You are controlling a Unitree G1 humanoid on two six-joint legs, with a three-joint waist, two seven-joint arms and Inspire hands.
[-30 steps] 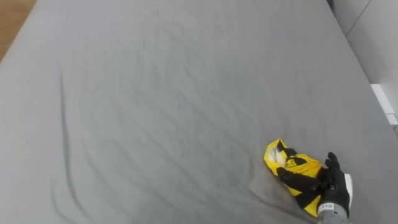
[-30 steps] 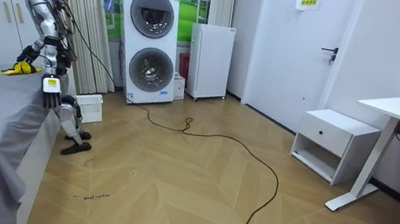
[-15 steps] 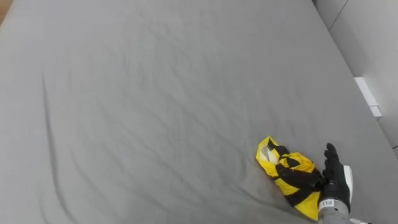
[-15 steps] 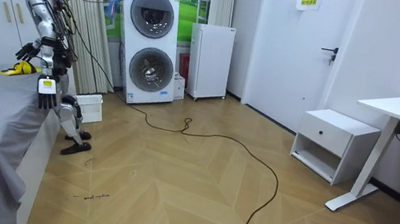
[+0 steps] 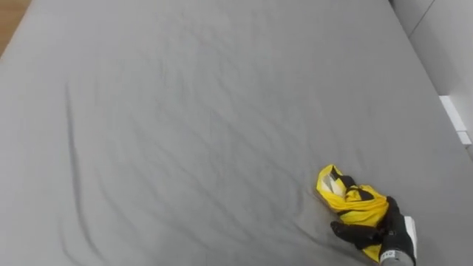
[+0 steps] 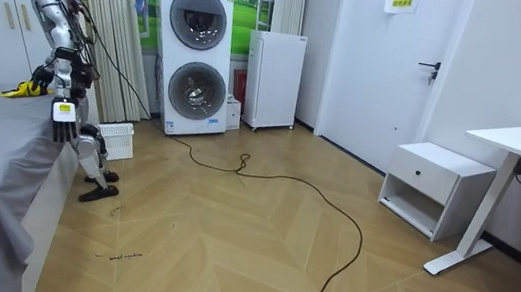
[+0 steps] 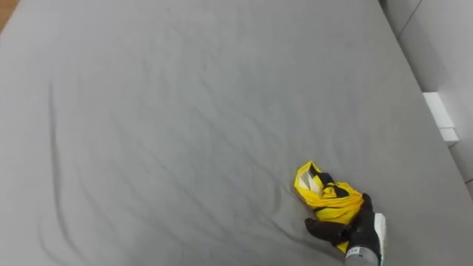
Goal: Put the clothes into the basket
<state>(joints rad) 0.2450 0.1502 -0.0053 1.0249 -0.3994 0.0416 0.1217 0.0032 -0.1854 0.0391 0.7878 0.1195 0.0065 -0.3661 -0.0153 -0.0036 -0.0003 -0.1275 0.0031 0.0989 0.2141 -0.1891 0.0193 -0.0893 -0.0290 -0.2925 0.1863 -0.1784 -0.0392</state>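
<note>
Right hand (image 5: 390,238) clamped on yellow-and-black garment (image 5: 353,198), dark fingers curled into its lower folds; cloth crumpled, bunched into a lump just ahead of the hand; beneath both, grey bedsheet (image 5: 185,111), matte, softly creased, puckered beside the hand; left hand (image 6: 63,118) hanging by the mattress edge, open or closed cannot tell.

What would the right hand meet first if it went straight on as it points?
The yellow garment, which the right hand grips; beyond that, probably just the grey bed sheet.
</note>
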